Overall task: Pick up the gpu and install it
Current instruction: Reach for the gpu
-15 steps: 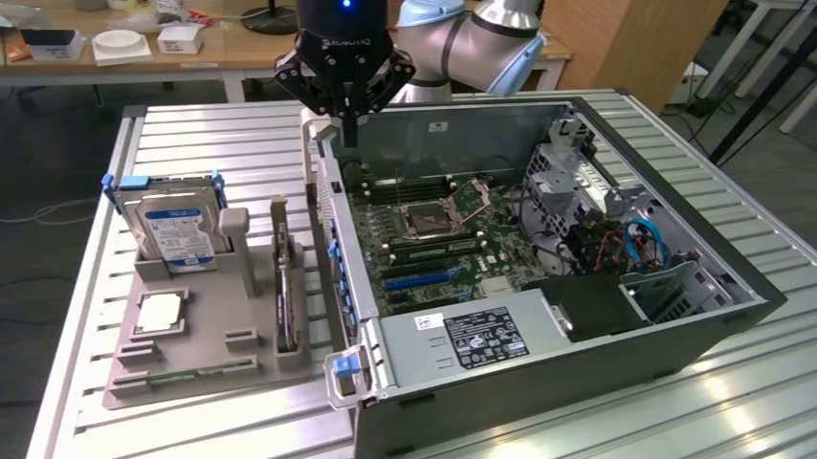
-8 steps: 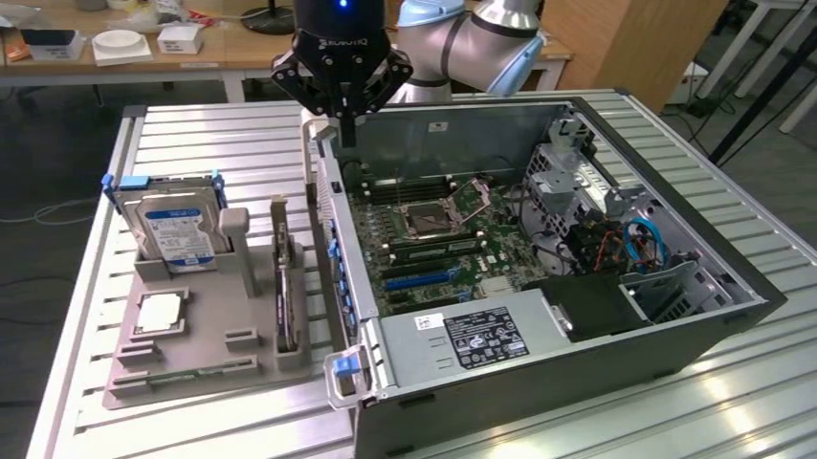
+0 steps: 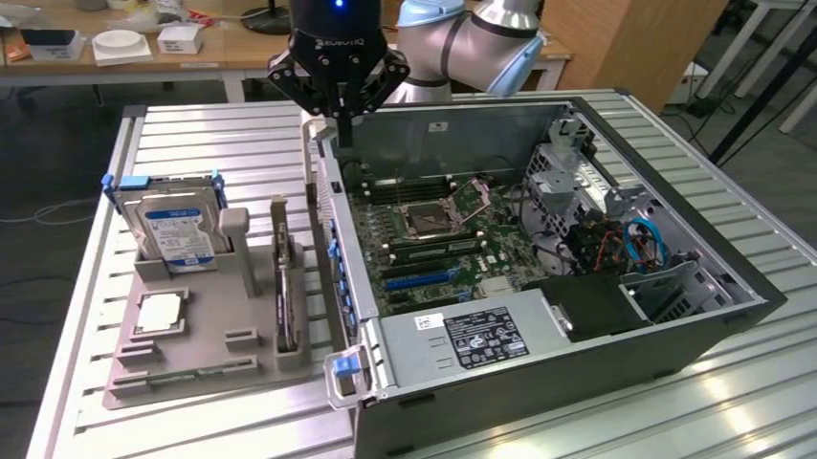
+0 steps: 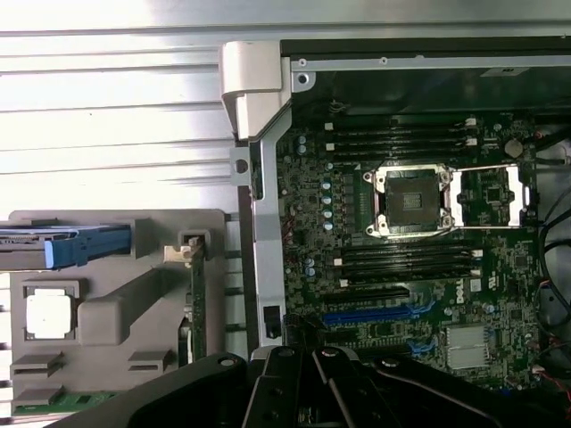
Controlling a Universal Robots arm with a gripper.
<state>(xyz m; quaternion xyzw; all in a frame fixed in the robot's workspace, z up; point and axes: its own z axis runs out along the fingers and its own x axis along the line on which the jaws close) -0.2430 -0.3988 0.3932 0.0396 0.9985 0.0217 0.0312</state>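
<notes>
Reads as a robotics lab to me, set up as a PC-assembly cell. Below the jaws sits a slatted alu bench (image 3: 217, 134) w/ an open desktop tower (image 3: 613, 373), its motherboard (image 3: 441, 258) exposed. A grey parts jig (image 3: 205, 306) lies off to one side of them. Behind them are the cobot arm (image 3: 492, 38), wooden work desks (image 3: 243, 48) and white boxes (image 3: 179, 38).
</notes>
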